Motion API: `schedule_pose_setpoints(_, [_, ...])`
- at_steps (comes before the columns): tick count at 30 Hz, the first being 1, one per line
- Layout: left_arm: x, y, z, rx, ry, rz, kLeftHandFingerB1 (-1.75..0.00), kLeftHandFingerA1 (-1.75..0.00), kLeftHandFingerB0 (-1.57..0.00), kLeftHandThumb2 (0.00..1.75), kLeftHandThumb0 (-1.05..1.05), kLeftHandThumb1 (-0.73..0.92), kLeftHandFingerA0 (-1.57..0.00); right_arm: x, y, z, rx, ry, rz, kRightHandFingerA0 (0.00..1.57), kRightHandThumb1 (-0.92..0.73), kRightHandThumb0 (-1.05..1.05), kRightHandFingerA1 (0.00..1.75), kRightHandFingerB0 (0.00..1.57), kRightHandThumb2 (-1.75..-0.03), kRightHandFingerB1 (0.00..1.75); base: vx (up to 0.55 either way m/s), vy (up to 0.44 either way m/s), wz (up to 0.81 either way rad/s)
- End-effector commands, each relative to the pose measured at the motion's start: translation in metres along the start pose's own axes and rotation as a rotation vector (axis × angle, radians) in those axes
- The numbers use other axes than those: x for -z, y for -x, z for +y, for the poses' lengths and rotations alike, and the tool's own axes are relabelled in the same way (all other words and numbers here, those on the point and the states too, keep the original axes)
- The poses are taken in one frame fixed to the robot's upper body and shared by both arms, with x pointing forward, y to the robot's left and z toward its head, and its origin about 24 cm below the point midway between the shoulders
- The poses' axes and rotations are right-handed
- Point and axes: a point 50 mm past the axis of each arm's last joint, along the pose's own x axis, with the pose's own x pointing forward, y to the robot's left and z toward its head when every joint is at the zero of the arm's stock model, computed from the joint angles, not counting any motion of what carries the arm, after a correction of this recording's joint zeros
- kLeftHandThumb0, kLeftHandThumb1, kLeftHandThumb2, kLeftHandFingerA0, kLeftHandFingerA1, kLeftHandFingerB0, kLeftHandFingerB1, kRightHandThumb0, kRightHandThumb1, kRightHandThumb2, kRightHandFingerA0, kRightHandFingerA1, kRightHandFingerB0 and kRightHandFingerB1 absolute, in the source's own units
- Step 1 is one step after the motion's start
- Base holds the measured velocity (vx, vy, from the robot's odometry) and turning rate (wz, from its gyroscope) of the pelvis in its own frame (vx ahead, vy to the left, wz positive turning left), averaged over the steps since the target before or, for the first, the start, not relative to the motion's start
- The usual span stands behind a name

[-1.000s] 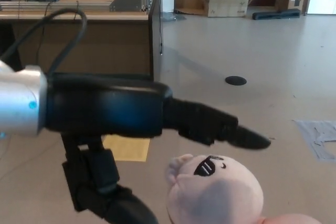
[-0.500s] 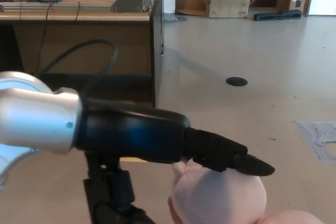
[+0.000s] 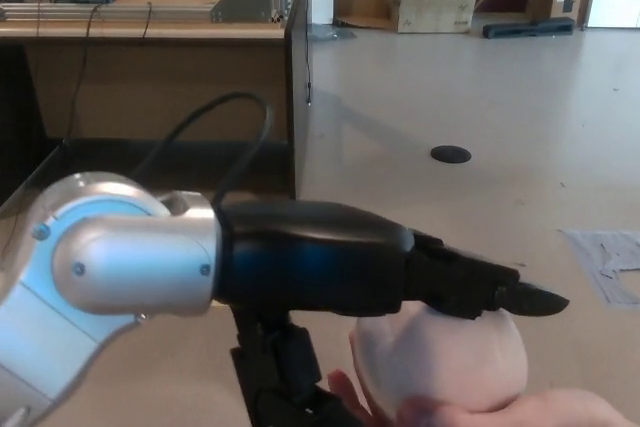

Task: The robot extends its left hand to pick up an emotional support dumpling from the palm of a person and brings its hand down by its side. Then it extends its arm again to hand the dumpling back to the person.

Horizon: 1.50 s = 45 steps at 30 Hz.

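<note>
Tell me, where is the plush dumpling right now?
Head view, bottom right: the dumpling rests on a person's hand, directly under the robot's left hand.

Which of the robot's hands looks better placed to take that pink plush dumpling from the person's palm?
The left. Its left hand reaches in from the picture's left, fingers lying over the top of the dumpling, which rests on the person's hand. The right hand is nowhere in view.
</note>
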Motion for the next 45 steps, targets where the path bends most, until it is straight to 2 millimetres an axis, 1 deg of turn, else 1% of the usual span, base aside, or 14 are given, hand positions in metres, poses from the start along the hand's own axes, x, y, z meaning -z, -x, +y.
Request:
schedule_pose_setpoints(1, [0.004, -0.007, -0.005, -0.126, -0.188, 0.042, -0.07, 0.0, -0.02, 0.93, -0.88, 0.48, 0.0, -0.004, -0.002, -0.004, 0.005, -0.014, -0.009, 0.48, -0.76, -0.78, 0.4, 0.36, -0.64, 0.33, 0.0, 0.0, 0.0])
schedule_pose_setpoints(14, [0.014, -0.017, -0.016, -0.171, -0.387, 0.065, -0.13, -0.06, -0.09, 0.94, -0.87, 0.48, -0.04, -0.006, -0.006, -0.003, 0.001, -0.01, -0.005, 0.47, -0.76, -0.77, 0.39, 0.38, -0.64, 0.34, 0.0, 0.0, 0.0])
schedule_pose_setpoints(15, [0.016, -0.019, -0.018, -0.187, -0.413, 0.065, -0.28, -0.27, -0.05, 0.62, -0.98, 0.6, 0.0, -0.007, -0.006, -0.004, 0.003, -0.01, -0.007, 0.48, -0.76, -0.76, 0.39, 0.38, -0.63, 0.34, 0.0, 0.0, 0.0])
schedule_pose_setpoints(16, [0.018, -0.02, -0.019, -0.186, -0.433, 0.074, -0.17, -0.1, -0.11, 0.93, -0.83, 0.46, -0.02, -0.007, -0.006, -0.004, 0.004, -0.007, -0.009, 0.48, -0.76, -0.77, 0.39, 0.39, -0.63, 0.34, 0.0, 0.0, 0.0])
schedule_pose_setpoints(21, [0.023, -0.022, -0.02, -0.191, -0.478, 0.099, -0.16, -0.16, -0.09, 0.92, -0.9, 0.51, -0.09, -0.008, -0.008, -0.005, 0.004, 0.012, -0.007, 0.48, -0.77, -0.8, 0.39, 0.38, -0.64, 0.33, 0.0, 0.0, 0.0])
schedule_pose_setpoints(25, [0.024, -0.024, -0.022, -0.221, -0.5, 0.091, -0.25, -0.27, -0.1, 0.59, -0.93, 0.62, -0.08, -0.008, -0.008, -0.005, 0.003, 0.014, -0.006, 0.48, -0.76, -0.79, 0.38, 0.39, -0.64, 0.33, 0.0, 0.0, 0.0])
schedule_pose_setpoints(27, [0.024, -0.026, -0.023, -0.237, -0.51, 0.083, -0.48, -0.5, 0.0, 0.87, -0.39, 0.15, -0.01, -0.009, -0.008, -0.005, 0.002, 0.007, -0.009, 0.48, -0.76, -0.79, 0.38, 0.39, -0.64, 0.33, 0.0, 0.0, 0.0])
schedule_pose_setpoints(28, [0.024, -0.027, -0.023, -0.244, -0.505, 0.077, -0.28, -0.33, -0.2, 0.59, -0.89, 0.59, -0.24, -0.008, -0.008, -0.005, 0.0, 0.002, -0.009, 0.47, -0.76, -0.77, 0.38, 0.38, -0.64, 0.33, 0.0, 0.0, 0.0])
schedule_pose_setpoints(32, [0.024, -0.029, -0.024, -0.269, -0.513, 0.067, -0.29, -0.4, -0.26, 0.6, -0.87, 0.6, -0.3, -0.009, -0.009, -0.005, -0.005, -0.016, -0.009, 0.46, -0.76, -0.77, 0.38, 0.38, -0.64, 0.33, 0.0, 0.0, 0.0])
schedule_pose_setpoints(35, [0.024, -0.031, -0.026, -0.296, -0.532, 0.056, -0.37, -0.66, -0.39, 0.58, -0.78, 0.56, -0.44, -0.01, -0.009, -0.005, -0.007, -0.012, -0.016, 0.46, -0.76, -0.8, 0.39, 0.38, -0.64, 0.33, 0.0, 0.0, 0.0])
schedule_pose_setpoints(37, [0.023, -0.037, -0.029, -0.363, -0.529, 0.025, -0.59, -1.47, -0.96, 0.58, -0.36, 0.52, -0.83, -0.011, -0.01, -0.004, -0.006, -0.01, -0.015, 0.48, -0.75, -0.76, 0.4, 0.37, -0.63, 0.33, 0.0, 0.0, 0.0])
schedule_pose_setpoints(41, [0.023, -0.042, -0.033, -0.421, -0.536, 0.009, -0.79, -1.68, -0.97, 0.58, -0.3, 0.5, -0.9, -0.013, -0.011, -0.004, -0.003, -0.007, -0.027, 0.48, -0.75, -0.77, 0.4, 0.38, -0.63, 0.34, 0.0, 0.0, 0.0])
schedule_pose_setpoints(42, [0.023, -0.043, -0.034, -0.418, -0.545, 0.022, -0.9, -1.3, -0.9, 0.84, -0.24, 0.36, -1.18, -0.013, -0.011, -0.005, -0.004, -0.009, -0.028, 0.49, -0.75, -0.75, 0.4, 0.38, -0.63, 0.34, 0.0, 0.0, 0.0])
schedule_pose_setpoints(45, [0.025, -0.045, -0.036, -0.425, -0.55, 0.023, -1.08, -1.71, -0.91, 0.55, -0.25, 0.52, -0.86, -0.013, -0.011, -0.006, -0.004, -0.011, -0.024, 0.49, -0.75, -0.75, 0.4, 0.38, -0.63, 0.33, 0.0, 0.0, 0.0])
